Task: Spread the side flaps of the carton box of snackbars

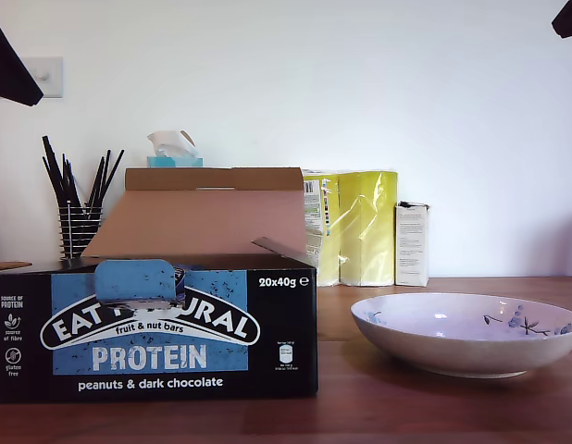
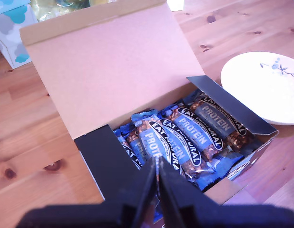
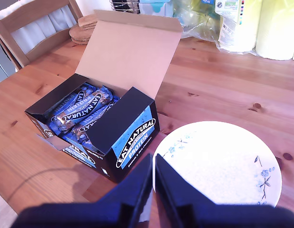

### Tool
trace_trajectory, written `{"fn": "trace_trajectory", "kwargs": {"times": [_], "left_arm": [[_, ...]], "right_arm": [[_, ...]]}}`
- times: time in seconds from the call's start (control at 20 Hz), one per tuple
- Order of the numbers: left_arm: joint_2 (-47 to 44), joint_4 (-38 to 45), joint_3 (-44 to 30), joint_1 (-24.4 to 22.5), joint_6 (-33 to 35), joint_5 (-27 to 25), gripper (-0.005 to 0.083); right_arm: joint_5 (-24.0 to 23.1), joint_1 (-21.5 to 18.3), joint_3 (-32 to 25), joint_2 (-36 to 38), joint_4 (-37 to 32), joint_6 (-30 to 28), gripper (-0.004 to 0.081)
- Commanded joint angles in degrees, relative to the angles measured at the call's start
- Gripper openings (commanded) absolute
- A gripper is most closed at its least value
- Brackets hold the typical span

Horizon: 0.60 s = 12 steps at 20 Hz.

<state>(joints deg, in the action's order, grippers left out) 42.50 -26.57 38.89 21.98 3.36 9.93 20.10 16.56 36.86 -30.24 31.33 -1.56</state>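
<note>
Snackbars (image 2: 185,137) show in both wrist views; exterior view hides them.

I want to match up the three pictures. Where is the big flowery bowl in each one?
Exterior view: the bowl sits on the table at the exterior view's right, beside the carton box.
First wrist view: only part of the bowl shows, cut off at the picture's edge, past the box's short end.
Second wrist view: the bowl is just ahead of my second gripper.
Shared landmark: the carton box, open, next to the bowl in all three.
</note>
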Motion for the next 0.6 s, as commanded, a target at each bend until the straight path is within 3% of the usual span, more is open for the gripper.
{"fn": "trace_trajectory", "kwargs": {"times": [0.0, 0.35, 0.55], "left_arm": [[-0.02, 2.23, -0.20, 0.00, -0.35, 3.13, -0.0019], [0.04, 2.93, -0.20, 0.00, -0.35, 3.15, -0.0019], [4.48, 3.41, 2.95, 0.11, -0.31, 5.33, -0.0020]], "right_arm": [[0.35, -0.09, -0.37, 0.02, -0.63, 0.04, -0.0013], [0.37, -0.09, -0.37, 0.02, -0.52, 0.11, -0.0013], [1.38, 0.37, 0.68, -0.39, 0.85, 0.04, -0.0013]]}}
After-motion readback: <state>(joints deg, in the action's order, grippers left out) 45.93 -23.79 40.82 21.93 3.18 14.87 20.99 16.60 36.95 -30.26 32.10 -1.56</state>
